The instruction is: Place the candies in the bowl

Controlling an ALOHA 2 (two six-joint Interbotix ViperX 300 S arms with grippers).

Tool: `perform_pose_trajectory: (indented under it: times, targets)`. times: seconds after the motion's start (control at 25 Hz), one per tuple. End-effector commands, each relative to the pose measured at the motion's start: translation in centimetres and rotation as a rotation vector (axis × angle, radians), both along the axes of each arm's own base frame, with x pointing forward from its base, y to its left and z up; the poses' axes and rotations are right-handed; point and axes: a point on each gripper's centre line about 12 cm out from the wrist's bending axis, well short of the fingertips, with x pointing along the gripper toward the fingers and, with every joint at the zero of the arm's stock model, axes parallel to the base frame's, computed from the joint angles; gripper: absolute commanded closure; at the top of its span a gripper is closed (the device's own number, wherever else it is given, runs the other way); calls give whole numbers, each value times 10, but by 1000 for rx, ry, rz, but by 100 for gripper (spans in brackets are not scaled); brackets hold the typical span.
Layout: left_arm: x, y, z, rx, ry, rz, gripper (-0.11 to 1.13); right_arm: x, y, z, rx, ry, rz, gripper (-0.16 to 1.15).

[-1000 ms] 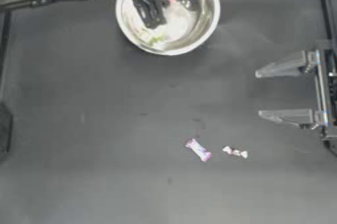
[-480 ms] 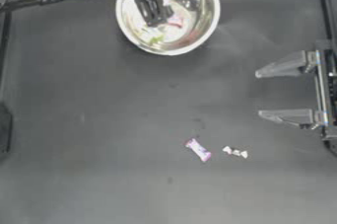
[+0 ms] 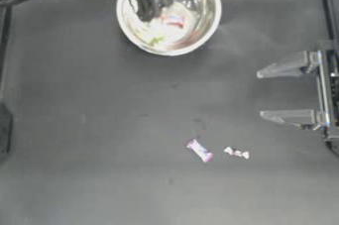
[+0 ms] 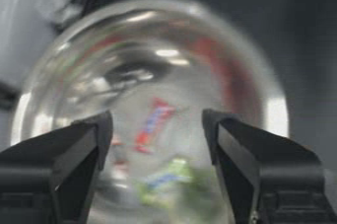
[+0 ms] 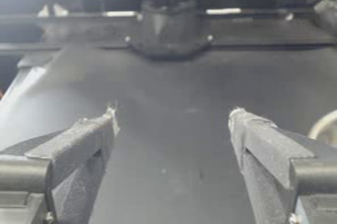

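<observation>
Left gripper: over the bowl, jaws apart, empty.
Bowl contents: red-pink candy, yellow-green candy.
Table: purple-white candy, small white-ended candy beside it.
Right gripper: parked at right, jaws wide.
Writing: none legible.

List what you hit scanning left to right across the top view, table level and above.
Left gripper, open over the large shiny whitish bowl → purple-white twist-wrapped candy → small white-ended candy → right gripper, open, parked at the right edge.
</observation>
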Motion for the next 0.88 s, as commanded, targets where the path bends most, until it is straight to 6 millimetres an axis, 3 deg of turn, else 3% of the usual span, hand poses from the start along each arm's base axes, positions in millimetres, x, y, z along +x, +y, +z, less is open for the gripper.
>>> perform_pose_trajectory:
  times: [0.04, 0.4, 0.6, 0.88]
  targets:
    - [-25, -40, 47, 15, -117, -49, 13, 4, 0, 10, 2, -22, -1, 0]
    - [-90, -121, 64, 44, -419, -166, 22, 4, -1, 14, 15, 32, -4, 0]
    - [-124, -145, 59, -4, -493, -190, 21, 5, -1, 22, 29, 128, -9, 0]
    - [-144, -173, 44, -37, -494, -271, 21, 4, 0, 31, 71, 272, -7, 0]
